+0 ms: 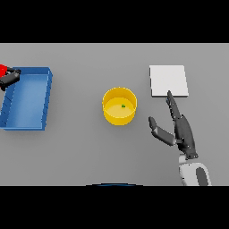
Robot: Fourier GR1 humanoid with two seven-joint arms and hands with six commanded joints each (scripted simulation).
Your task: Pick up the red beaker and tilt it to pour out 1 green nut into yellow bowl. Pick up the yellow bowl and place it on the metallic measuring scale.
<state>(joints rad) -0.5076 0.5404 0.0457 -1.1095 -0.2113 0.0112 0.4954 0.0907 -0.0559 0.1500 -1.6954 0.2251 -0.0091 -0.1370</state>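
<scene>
We take the yellow bowl (119,106) as our landmark. It stands upright on the grey table (89,147), and a small green nut (123,106) lies inside it, a little off centre toward the scale side. From that we judge the pouring done and the lift of the bowl as the step in hand.

The metallic measuring scale (168,81), a pale square plate, sits beyond the bowl and off to its right, near but not touching it. Our right hand (181,129) is to the right of the bowl and nearer us, clear of it, with grey table between. Its fingers are straight and point away from us toward the scale's near edge, one fingertip just reaching that edge; the thumb sticks out toward the bowl. The hand is spread wide and holds nothing.

So the bowl lies to the thumb side of the right hand, slightly farther out than the palm. This hand is far nearer than the other, and a sideways reach toward the bowl's wall looks to us like what the move calls for.

Far to the left of the bowl stands a blue tray (27,98). At its far left corner our left hand (10,78) shows at the view's edge, closed round the red beaker (3,69), only partly visible.
</scene>
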